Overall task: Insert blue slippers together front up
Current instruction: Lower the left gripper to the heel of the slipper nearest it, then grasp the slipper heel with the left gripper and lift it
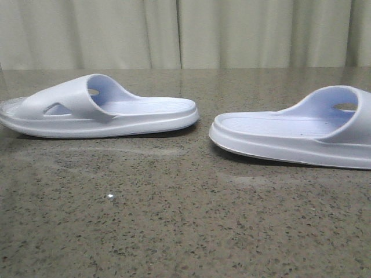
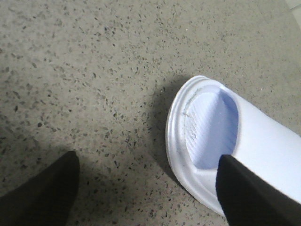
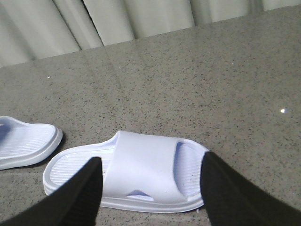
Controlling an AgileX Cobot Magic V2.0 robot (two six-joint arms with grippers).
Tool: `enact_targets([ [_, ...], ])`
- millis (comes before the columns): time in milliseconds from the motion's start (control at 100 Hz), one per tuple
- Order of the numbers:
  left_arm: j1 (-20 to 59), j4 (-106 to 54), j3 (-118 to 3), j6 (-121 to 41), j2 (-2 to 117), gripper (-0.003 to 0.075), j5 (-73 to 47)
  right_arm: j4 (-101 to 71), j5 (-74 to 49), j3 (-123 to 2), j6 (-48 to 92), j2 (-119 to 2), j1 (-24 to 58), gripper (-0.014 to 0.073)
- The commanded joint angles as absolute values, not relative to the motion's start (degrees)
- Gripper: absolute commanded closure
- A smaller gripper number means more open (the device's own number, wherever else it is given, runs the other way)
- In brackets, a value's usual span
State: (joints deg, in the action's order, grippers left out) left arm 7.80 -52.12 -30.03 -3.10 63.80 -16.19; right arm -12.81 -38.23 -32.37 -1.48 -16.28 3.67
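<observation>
So, quick rundown of how things sit, big stuff first:

worktop: speckled stone-look worktop [image 1: 174, 231], pale curtain [image 1: 232, 32] hanging behind it.

slippers: both blue slippers flat on their soles, heel to heel with a small gap between, toes pointing outward. Left slipper [image 1: 98, 107] on the robot's left, right slipper [image 1: 301, 130] running off the right edge of the front view.

long axis: both lie crosswise to the way the robot faces, roughly in one line.

who's nearer: each arm has its own slipper. Right tool [image 3: 150, 188] straddles the strap of the right slipper [image 3: 141, 172], fingers spread on either side, nothing gripped. Left tool [image 2: 150, 188] is released too, one finger [image 2: 249, 193] over the toe end of the left slipper [image 2: 211, 136], the other over bare worktop.

my read: the left tool looks off-centre and would need to shift over the strap before closing; the right one looks lined up already.
</observation>
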Motion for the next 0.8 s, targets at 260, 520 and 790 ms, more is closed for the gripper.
enact_targets([
  [260,7.8,-54.0,-32.3,-3.2,67.4,0.0191,-13.5,-13.3,-32.7,-34.2,-1.2,-17.5,3.7,0.0207],
  [520,11.2,-54.1,-36.6,-3.2,73.0,0.0191,-13.6,-13.3,-32.5,-34.2,-1.2,-17.5,3.7,0.0207],
  [790,16.3,-54.2,-41.3,-3.2,78.6,0.0192,-13.0,-13.3,-32.5,-34.2,-1.2,-17.5,3.7,0.0207],
])
